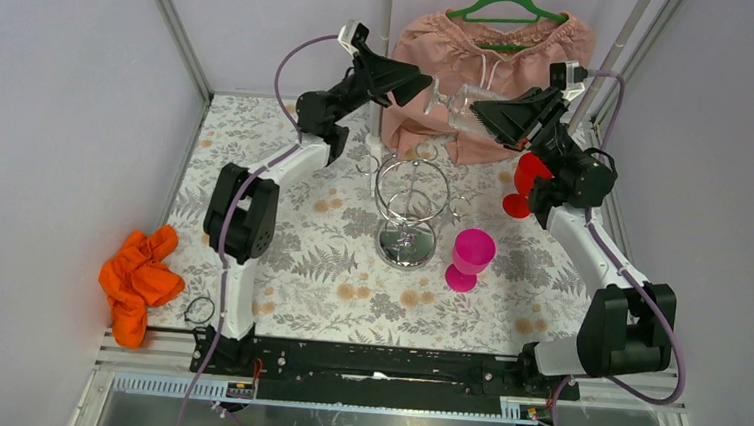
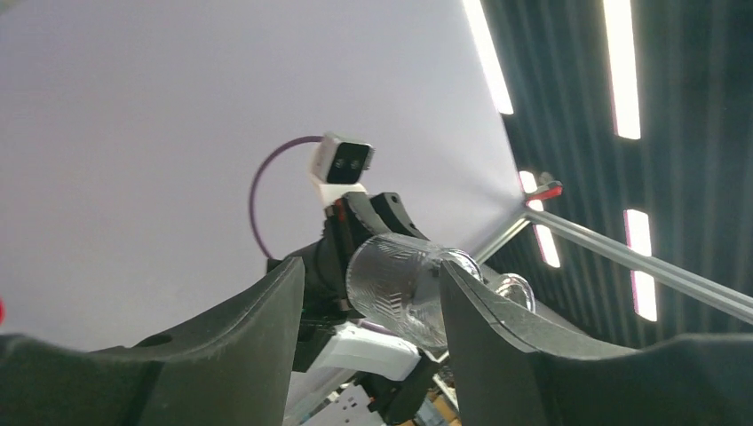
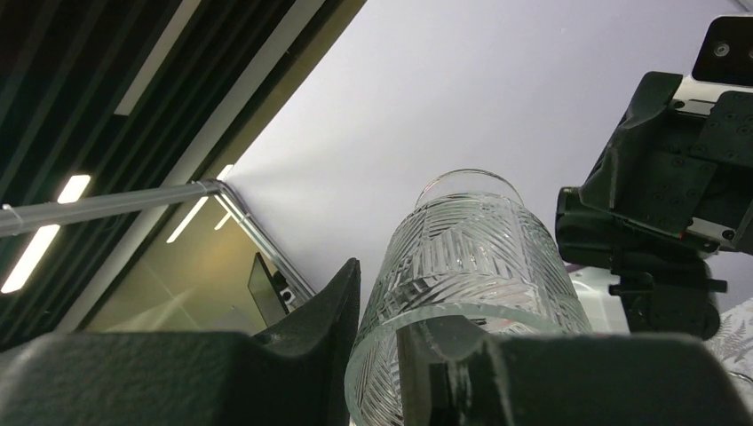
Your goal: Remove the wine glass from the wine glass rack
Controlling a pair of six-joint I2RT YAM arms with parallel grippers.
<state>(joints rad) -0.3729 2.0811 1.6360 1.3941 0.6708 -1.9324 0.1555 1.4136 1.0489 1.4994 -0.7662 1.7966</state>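
The clear cut-pattern wine glass [image 1: 464, 103] hangs in the air on its side, above and behind the chrome wine glass rack [image 1: 411, 189], off its wire loops. My right gripper [image 3: 391, 297] is shut on the wine glass [image 3: 471, 257] at the rim, one finger inside the bowl and one outside. My left gripper [image 1: 425, 84] stands open at the foot end of the glass. In the left wrist view the bowl [image 2: 400, 284] and foot [image 2: 516, 291] show between and beyond my spread fingers [image 2: 284, 302], untouched as far as I can see.
A magenta goblet [image 1: 470, 259] stands on the floral mat right of the rack's mirror base [image 1: 406, 245]. A red goblet [image 1: 524, 184] sits under my right arm. A pink garment on a green hanger [image 1: 495, 51] hangs behind. An orange cloth [image 1: 138, 282] lies at the left edge.
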